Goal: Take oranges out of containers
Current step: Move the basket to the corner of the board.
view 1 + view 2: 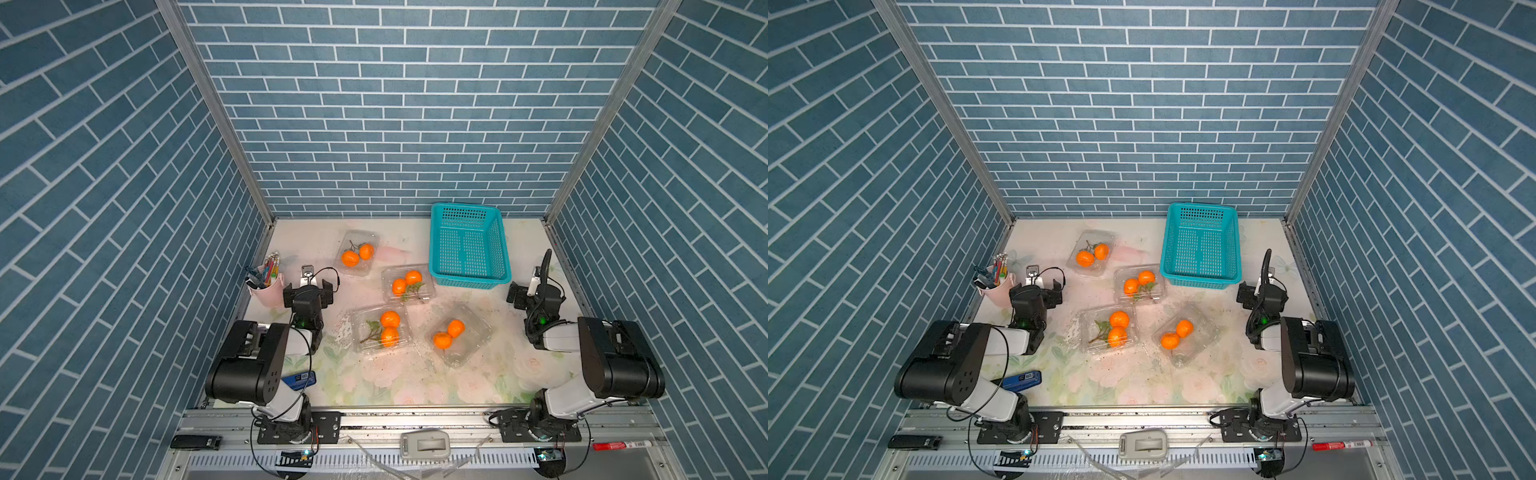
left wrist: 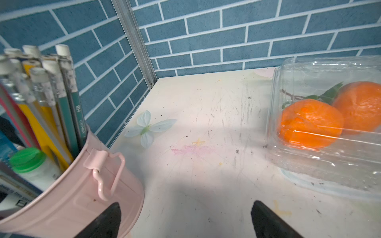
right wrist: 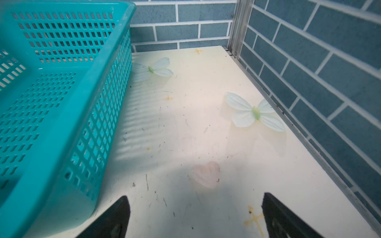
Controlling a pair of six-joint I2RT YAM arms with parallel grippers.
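Several clear containers lie closed on the floral table, each with a pair of oranges inside. In both top views they are a far-left one (image 1: 358,266) (image 1: 1096,239), a middle one (image 1: 424,274), a near-left one (image 1: 363,328) and a near-right one (image 1: 473,332). Oranges (image 1: 390,319) (image 1: 1177,334) show through the plastic. My left gripper (image 1: 309,284) (image 2: 185,206) stands open over bare table, between the pencil cup and the far-left container (image 2: 329,164) with its oranges (image 2: 309,123). My right gripper (image 1: 528,286) (image 3: 195,197) is open and empty beside the basket.
A teal perforated basket (image 1: 465,206) (image 3: 61,103) stands empty at the back right. A pink pencil cup (image 1: 266,293) (image 2: 82,185) sits close to my left fingers. A blue item (image 1: 299,380) lies under the left arm. Brick walls close in three sides.
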